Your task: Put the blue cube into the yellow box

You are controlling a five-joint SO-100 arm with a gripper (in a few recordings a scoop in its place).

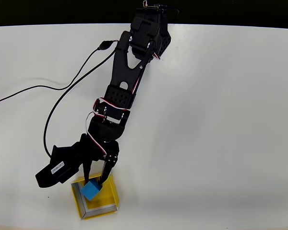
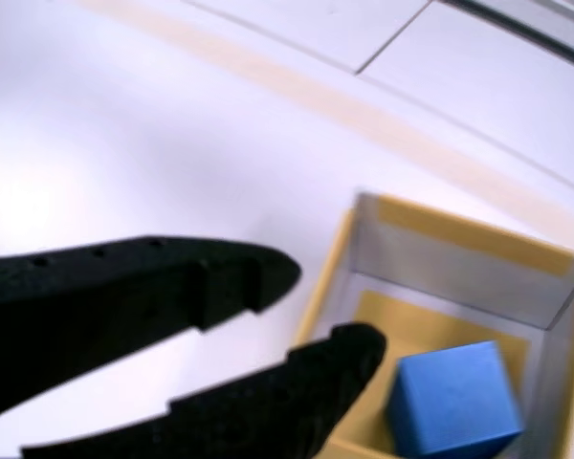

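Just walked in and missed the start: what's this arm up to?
A black robot arm reaches over the white table to the yellow box. The blue cube sits inside the box. The gripper hangs at the box's edge, jaws apart and holding nothing, so the cube appears released.

My arm (image 1: 127, 91) is matte black, with red-and-white wires along it and a white label near my jaws. The blue cube (image 2: 454, 399) is plain bright blue inside the yellow box (image 2: 440, 234), whose rims are yellow. The surface (image 1: 221, 120) is plain white.
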